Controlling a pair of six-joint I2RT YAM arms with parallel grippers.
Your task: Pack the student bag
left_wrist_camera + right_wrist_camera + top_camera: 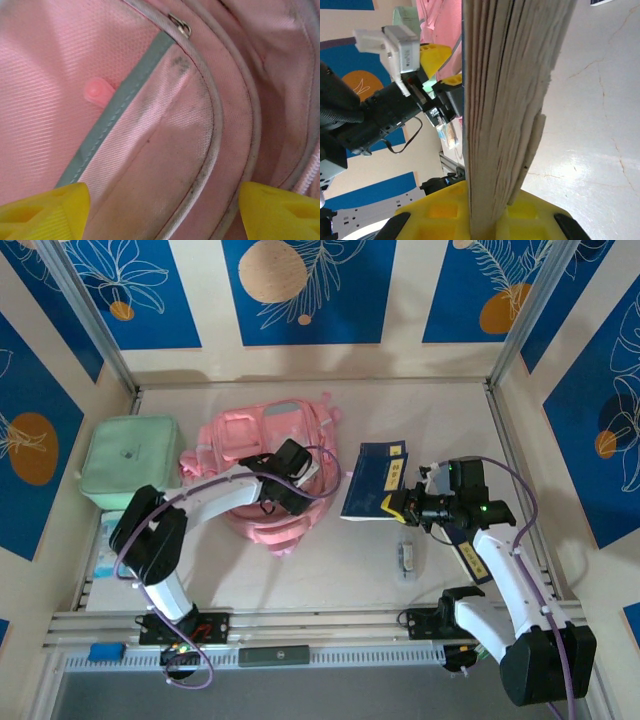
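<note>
The pink student bag [240,435] lies flat at the back centre-left of the table. My left gripper [272,498] hovers over its front and stands open. In the left wrist view its yellow fingertips [45,215] sit wide apart just above the bag fabric [165,125], near a grey-green trim strip [120,100] and a zipper pull [182,25]; nothing lies between them. My right gripper [398,505] is shut on the near edge of a blue book [375,480], to the right of the bag. In the right wrist view the book's page edges [510,100] rise straight out of the gripper [490,220].
A mint-green square case [130,460] stands left of the bag. A small clear item [405,558] lies on the table in front of the book. Another blue booklet [470,555] lies under my right arm. A packet [105,550] sits at the left edge.
</note>
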